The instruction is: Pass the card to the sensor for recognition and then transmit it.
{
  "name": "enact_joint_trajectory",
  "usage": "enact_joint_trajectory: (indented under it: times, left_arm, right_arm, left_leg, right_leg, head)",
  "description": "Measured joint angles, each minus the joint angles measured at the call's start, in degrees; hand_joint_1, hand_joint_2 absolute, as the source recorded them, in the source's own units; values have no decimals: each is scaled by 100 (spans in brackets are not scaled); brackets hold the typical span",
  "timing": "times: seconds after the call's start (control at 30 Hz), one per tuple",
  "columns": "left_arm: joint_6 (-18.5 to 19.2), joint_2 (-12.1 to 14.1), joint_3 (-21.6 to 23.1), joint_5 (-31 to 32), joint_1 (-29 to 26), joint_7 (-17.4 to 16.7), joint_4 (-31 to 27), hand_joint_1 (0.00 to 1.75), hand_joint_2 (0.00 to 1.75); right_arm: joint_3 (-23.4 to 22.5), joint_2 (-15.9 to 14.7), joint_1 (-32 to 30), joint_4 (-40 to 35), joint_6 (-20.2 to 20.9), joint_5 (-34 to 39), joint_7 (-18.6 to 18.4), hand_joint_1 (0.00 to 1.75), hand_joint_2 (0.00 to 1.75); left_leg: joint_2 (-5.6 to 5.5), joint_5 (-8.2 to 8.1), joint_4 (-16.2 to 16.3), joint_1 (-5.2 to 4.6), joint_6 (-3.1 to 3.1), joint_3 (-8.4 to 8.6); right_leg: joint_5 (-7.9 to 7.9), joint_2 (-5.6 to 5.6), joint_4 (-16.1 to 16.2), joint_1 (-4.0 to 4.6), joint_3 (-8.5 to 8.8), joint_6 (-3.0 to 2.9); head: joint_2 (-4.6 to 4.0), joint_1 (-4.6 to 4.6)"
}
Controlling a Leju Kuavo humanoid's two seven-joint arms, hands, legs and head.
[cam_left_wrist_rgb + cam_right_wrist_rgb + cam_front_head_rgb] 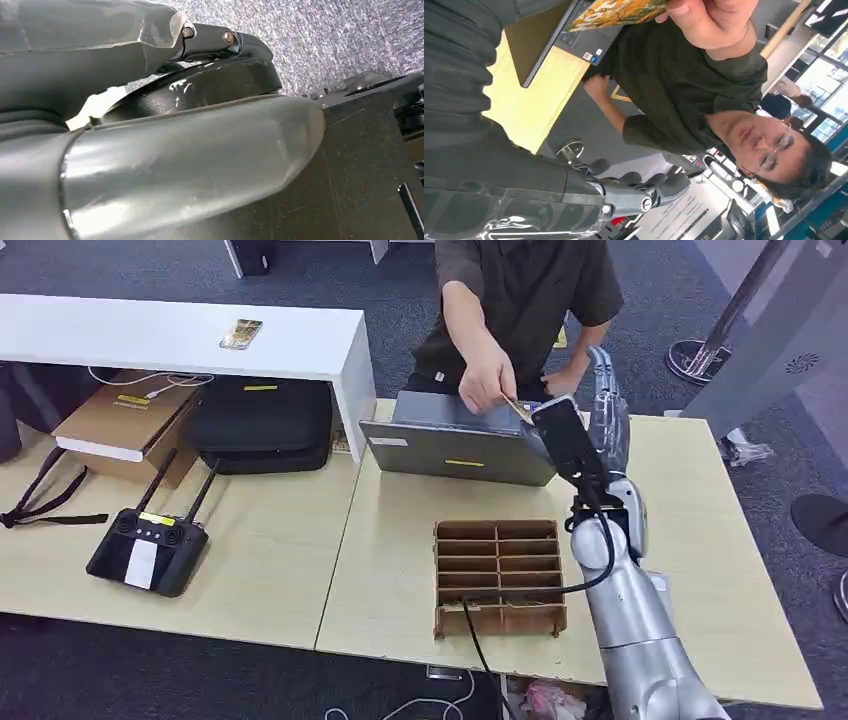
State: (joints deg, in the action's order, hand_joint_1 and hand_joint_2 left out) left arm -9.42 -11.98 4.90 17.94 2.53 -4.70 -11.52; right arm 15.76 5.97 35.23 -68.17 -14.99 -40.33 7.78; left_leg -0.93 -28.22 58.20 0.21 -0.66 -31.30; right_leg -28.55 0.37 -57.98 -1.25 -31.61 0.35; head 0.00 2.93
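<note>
The pale wooden table [400, 580] carries, from biggest to smallest, an open grey laptop [458, 448], a brown compartmented organizer [498, 575] nearer the robot, and over on the adjoining table a black remote controller [148, 548]. A person in a dark shirt [530, 285] stands behind the laptop and reaches across it. The robot's right arm is raised over the laptop's far corner, its right hand [603, 400] up beside the person's hand [487, 378]. The card [616, 11], orange and yellow on its face, is pinched in the person's fingers just above the laptop, apart from the robot's fingers [659, 184], which in the right wrist view lie loosely curled and close on nothing. The left hand [165, 150] hangs low by the robot's body over the carpet; whether its fingers are spread or closed I cannot tell. Judging by this, the card sits at a handover point: either the robot is about to receive it or the passing is finished. No sensor can be made out, so the recognition step cannot be confirmed.
</note>
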Motion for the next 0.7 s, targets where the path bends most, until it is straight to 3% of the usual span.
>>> enact_joint_trajectory:
  times: [0.4, 0.7]
  left_arm:
    - [-9, -13, -2, 0, -14, 55, 0, 0, 0]
    - [-22, -26, -2, 31, -19, 57, 0, 0, 0]
  right_arm:
    - [26, -4, 0, -17, 175, 68, -94, 0, 175]
    - [-92, -9, -66, -59, 29, 538, 68, 0, 175]
  left_leg:
    - [0, 0, 0, 0, -1, 0]
    - [-1, 1, 0, 0, -1, 0]
  right_leg:
    - [0, 0, 0, 0, 0, 0]
    - [0, -1, 0, 0, -1, 0]
  head:
    - [0, 2]
    - [0, 0]
